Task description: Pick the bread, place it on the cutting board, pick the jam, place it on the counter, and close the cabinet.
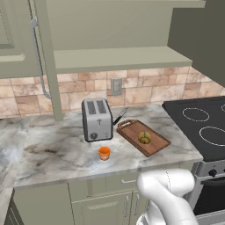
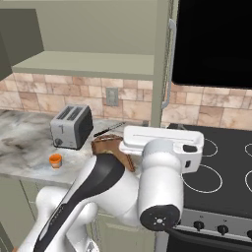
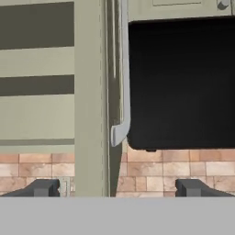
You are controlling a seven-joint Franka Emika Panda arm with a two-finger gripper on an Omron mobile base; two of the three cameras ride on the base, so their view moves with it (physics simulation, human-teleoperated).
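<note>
A wide grey-and-white marbled stone counter (image 1: 57,151) with brownish veins runs across the kitchen, ending at a black glass stovetop (image 1: 200,125) with white ring markings. Above it hangs the olive-green upper wall cabinet (image 1: 118,57), standing open: its bare shelf shows between two doors swung outward, each with a long vertical silver bar handle. One door (image 1: 46,61) is seen edge-on at the left of the left base view. The other door's edge and handle (image 3: 121,78) rise straight ahead in the hand view, next to a large black panel (image 3: 181,85). A tan and pink stone-tile backsplash (image 1: 145,90) lies behind the counter.

The white robot arm (image 2: 147,187) with dark joints bends low in front of the counter in the right base view. Its two-finger gripper (image 3: 117,188) points at the door edge; the two dark fingertips (image 3: 43,188) sit well apart with nothing between them, so the claw is released.

A silver two-slot toaster (image 1: 97,118) stands on the counter. Just beside it to the right lies the flat rectangular reddish-brown wooden cutting board (image 1: 151,143) with a darker rim. The small round yellowish bread bun (image 1: 144,138) rests on the middle of the board. The small orange jam jar (image 1: 104,153) stands upright on the counter in front of the toaster, apart from it and from the board.
</note>
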